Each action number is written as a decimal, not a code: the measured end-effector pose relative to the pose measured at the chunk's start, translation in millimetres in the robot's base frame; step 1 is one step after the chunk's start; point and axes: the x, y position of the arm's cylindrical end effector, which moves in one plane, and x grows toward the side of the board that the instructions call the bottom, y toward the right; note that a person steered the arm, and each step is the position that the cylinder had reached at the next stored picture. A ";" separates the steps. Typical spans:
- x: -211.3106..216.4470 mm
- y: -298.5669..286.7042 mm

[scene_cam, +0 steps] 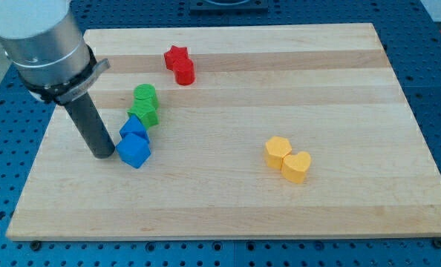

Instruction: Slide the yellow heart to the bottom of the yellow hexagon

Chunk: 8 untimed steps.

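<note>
My tip [103, 154] rests on the tabletop [228, 200] at the view's left, just beside the lower blue block [134, 151], touching it or nearly so. The tool is a plain rod: nothing opens, nothing is held.

Outward: a second blue block [134, 127] sits directly above the first, the two touching. Above those, two green blocks [145, 104], stacked close. Farther toward the view's top, two red blocks [180, 64], one star-shaped.

Task pieces lie well apart from my tip, toward the view's right. Yellow hexagon [278, 152] and yellow heart [296, 166] touch; the heart sits at the hexagon's lower right.

Judgement: the heart is nearly placed, needing only a short shove toward the view's left to sit squarely below the hexagon. To do it well, I should travel along the lower part of the tabletop, come round to the heart's right side, and push leftward gently, low on its edge, so the hexagon is not dragged along.

In the way: the blue pair right at my tip. Back off first or they'll be shoved. Path along the bottom looks open.
</note>
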 end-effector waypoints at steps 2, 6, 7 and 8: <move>-14.9 0.7; -7.9 17.0; -3.9 19.0; -2.5 20.6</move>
